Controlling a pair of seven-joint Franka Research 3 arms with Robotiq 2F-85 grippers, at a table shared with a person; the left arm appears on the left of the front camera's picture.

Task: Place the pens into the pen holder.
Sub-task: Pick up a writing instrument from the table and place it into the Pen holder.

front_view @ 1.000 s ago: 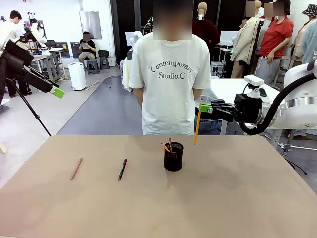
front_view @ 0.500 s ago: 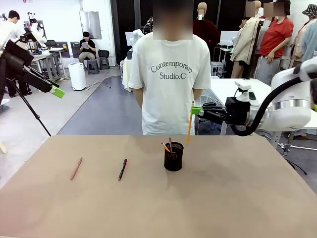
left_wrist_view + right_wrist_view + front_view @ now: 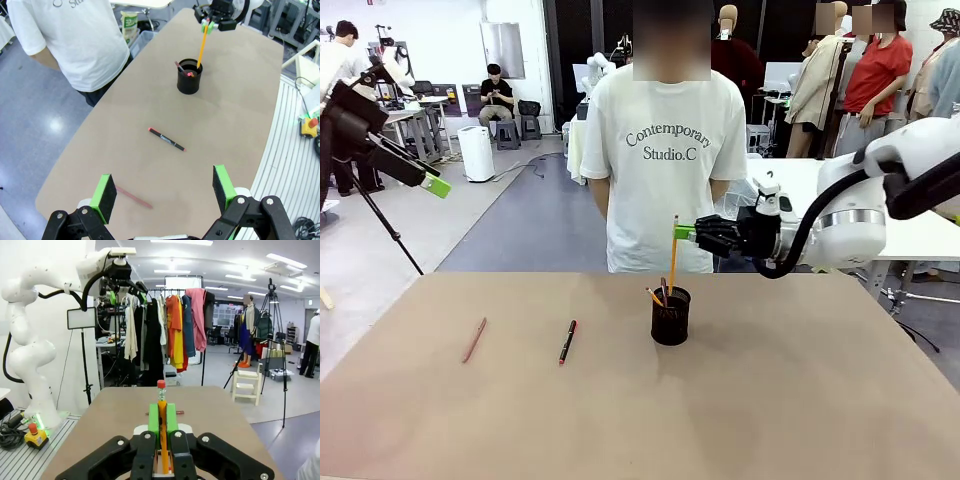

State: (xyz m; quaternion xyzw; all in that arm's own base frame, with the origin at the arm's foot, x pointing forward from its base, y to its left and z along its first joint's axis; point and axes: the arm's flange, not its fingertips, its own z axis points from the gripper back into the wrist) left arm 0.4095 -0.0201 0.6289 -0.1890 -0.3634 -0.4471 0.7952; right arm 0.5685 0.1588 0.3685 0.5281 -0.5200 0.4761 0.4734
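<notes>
Yellow pencil [image 3: 671,262] hangs upright over the table [image 3: 800,400], pinched near its top between the pressed-in fingers of the right gripper [image 3: 677,232]. Its lower tip is at the mouth of the holder [image 3: 670,320]. 2 other sticks [image 3: 664,291] lean inside the mesh cup. A black pen [image 3: 567,342] and a red-brown pencil [image 3: 474,340] lie flat on the table, well to the holder's left and apart from each other. The left gripper [image 3: 165,187] hovers high above them, fingers spread wide with nothing between them.

The drop looks close, but it could go wrong. The tip may catch the rim or jam against the 2 leaning sticks, and pushing down then could tip the light cup or knock it aside. Letting go while the tip sits on the rim would send the pencil falling outside. The pencil is taller than the holder, so it will lean once released and may lever the cup over.

A person stands at the far edge behind the holder, in a white shirt [image 3: 660,190] that reads "Contemporary Studio.C". Any marking on the pens or holder is too small to read.
</notes>
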